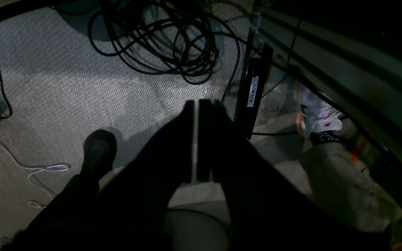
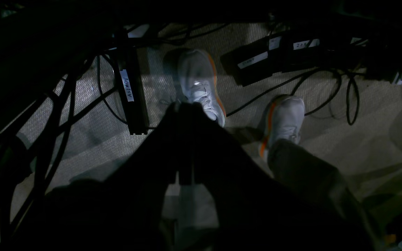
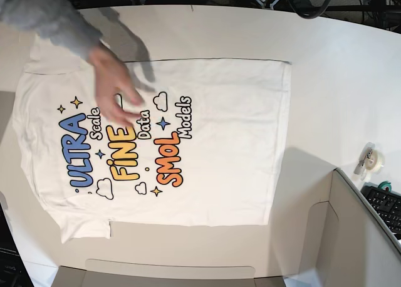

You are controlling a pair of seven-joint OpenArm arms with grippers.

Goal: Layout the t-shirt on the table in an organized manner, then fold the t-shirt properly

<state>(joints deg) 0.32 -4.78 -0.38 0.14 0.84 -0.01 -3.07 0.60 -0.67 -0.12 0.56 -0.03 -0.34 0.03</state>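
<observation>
The white t-shirt (image 3: pixel 219 130) lies spread flat, print up, on the white table (image 3: pixel 338 67), its collar end toward the left of the base view. A person's hand (image 3: pixel 116 89) in a grey sleeve reaches over the print from the top left. Neither gripper shows in the base view. In the left wrist view my left gripper (image 1: pixel 196 103) hangs over carpeted floor, its dark fingers pressed together and holding nothing. My right gripper (image 2: pixel 187 105) also points down at the floor, shut and empty. Both wrist views show no shirt.
Coiled black cables (image 1: pixel 166 38) and a black box labelled ASIMOV (image 1: pixel 253 94) lie on the carpet. A person's white and orange shoes (image 2: pixel 201 83) and a dark shoe (image 1: pixel 98 150) stand nearby. A grey panel with keyboard (image 3: pixel 385 205) and a tape roll (image 3: pixel 371 158) sit at the table's right.
</observation>
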